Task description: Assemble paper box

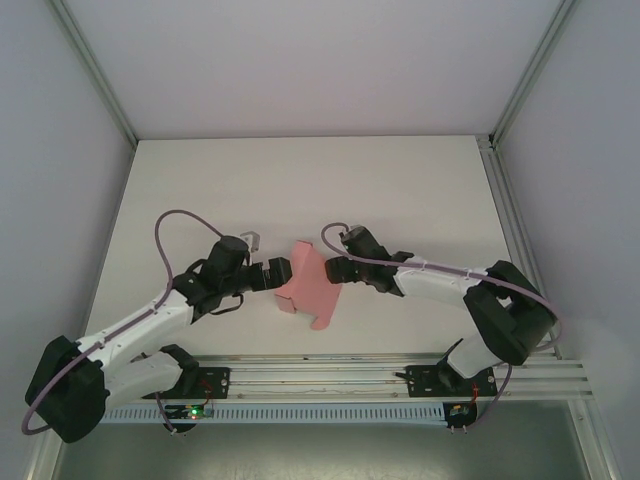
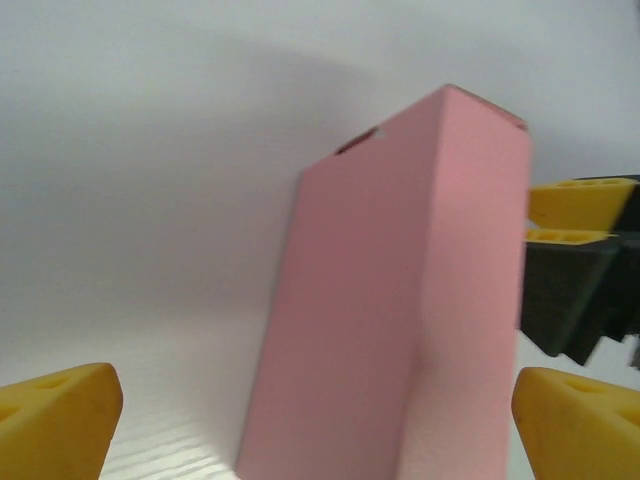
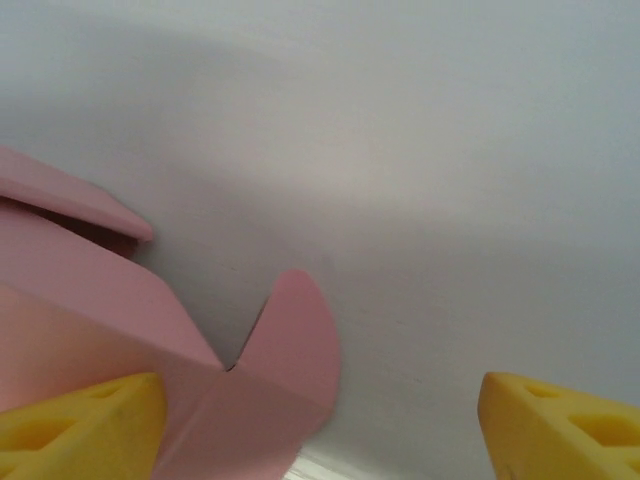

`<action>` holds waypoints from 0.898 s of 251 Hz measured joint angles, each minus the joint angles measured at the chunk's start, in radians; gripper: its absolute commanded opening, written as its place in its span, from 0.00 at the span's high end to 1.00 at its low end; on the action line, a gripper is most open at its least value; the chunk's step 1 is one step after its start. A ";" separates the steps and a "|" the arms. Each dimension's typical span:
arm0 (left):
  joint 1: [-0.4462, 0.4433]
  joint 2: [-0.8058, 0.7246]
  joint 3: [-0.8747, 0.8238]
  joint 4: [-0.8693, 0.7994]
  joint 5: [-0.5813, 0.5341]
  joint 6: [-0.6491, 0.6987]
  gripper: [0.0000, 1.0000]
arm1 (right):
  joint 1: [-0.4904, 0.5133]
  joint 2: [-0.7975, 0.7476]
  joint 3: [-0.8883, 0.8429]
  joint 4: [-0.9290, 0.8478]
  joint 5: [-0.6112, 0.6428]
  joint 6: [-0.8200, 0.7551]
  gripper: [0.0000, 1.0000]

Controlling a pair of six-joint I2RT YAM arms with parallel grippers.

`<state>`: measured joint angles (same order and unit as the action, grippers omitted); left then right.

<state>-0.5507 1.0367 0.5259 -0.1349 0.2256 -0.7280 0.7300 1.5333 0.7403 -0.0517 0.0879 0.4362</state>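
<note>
From above, we see the paper box (image 1: 308, 285) lying on the white table (image 1: 300, 180), midway between left and right and toward the near edge. It is pink and partly folded, with a flap (image 1: 320, 322) sticking out at its near end. The left gripper (image 1: 283, 275) reaches in from the left, its tip right at the box's left side. The right gripper (image 1: 335, 270) comes in from the right, its tip at the box's right side, so the box sits between the two. From this height we cannot tell how far apart either pair of fingers stands.

In the left wrist view, the box (image 2: 400, 300) rises as a tall pink block with a broad face, a narrower side face and a small dark notch at its top edge. The left gripper (image 2: 318, 425) has its yellow fingertips (image 2: 55, 420) at the two bottom corners of the view, spread wide with the box between them. One fingertip is well clear of the box. The other is just beside it, and we cannot tell whether it touches. The fingers pinch nothing. Past the box's side face we see the yellow pads (image 2: 580, 200) and black body of the right gripper, close beside the box.

In the right wrist view, the right gripper (image 3: 320, 430) also has its fingertips (image 3: 560, 430) spread wide. One sits in front of the pink card (image 3: 90, 310) near a rounded flap (image 3: 295, 340), and the other hangs over bare table, well apart from the box. We see no grip on anything.
</note>
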 measured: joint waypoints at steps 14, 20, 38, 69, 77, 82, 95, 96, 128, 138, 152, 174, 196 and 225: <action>0.000 -0.001 -0.034 0.053 0.016 -0.017 0.00 | 0.019 0.029 0.027 0.002 -0.001 0.000 0.19; 0.000 0.005 -0.049 0.078 0.027 -0.024 0.00 | 0.031 0.049 0.044 0.003 -0.003 0.000 0.20; 0.000 0.039 -0.080 0.146 0.061 -0.047 0.00 | 0.061 0.098 0.083 0.007 -0.011 0.000 0.21; 0.000 0.120 -0.097 0.252 0.120 -0.070 0.00 | 0.090 0.125 0.109 0.018 -0.012 0.000 0.21; 0.000 0.137 -0.096 0.272 0.128 -0.071 0.02 | 0.093 0.125 0.111 0.018 -0.011 0.000 0.21; 0.000 0.146 -0.096 0.282 0.132 -0.071 0.05 | 0.093 0.125 0.111 0.019 -0.013 0.000 0.21; 0.000 0.175 -0.092 0.313 0.153 -0.077 0.14 | 0.093 0.127 0.111 0.021 -0.018 0.000 0.21; 0.000 0.177 -0.091 0.315 0.155 -0.077 0.15 | 0.093 0.127 0.111 0.021 -0.018 0.000 0.21; 0.001 0.253 -0.074 0.376 0.193 -0.090 0.43 | 0.090 0.128 0.110 0.049 -0.029 0.005 0.21; 0.001 0.273 -0.074 0.378 0.201 -0.085 0.49 | 0.090 0.126 0.105 0.060 -0.035 0.007 0.21; 0.001 0.294 -0.072 0.379 0.209 -0.084 0.55 | 0.083 0.113 0.087 0.069 -0.052 0.007 0.21; 0.001 0.305 -0.056 0.379 0.230 -0.064 0.62 | 0.061 0.065 0.038 0.085 -0.083 0.006 0.19; 0.003 0.307 -0.025 0.388 0.254 -0.043 0.65 | 0.023 -0.013 -0.014 0.095 -0.132 -0.014 0.18; 0.015 0.315 0.001 0.425 0.335 0.013 0.68 | -0.085 -0.161 -0.078 0.108 -0.259 -0.091 0.14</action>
<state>-0.5354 1.3514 0.5266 0.2901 0.5602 -0.7151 0.6453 1.3720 0.6621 0.0559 -0.1711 0.3454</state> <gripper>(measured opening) 0.435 0.840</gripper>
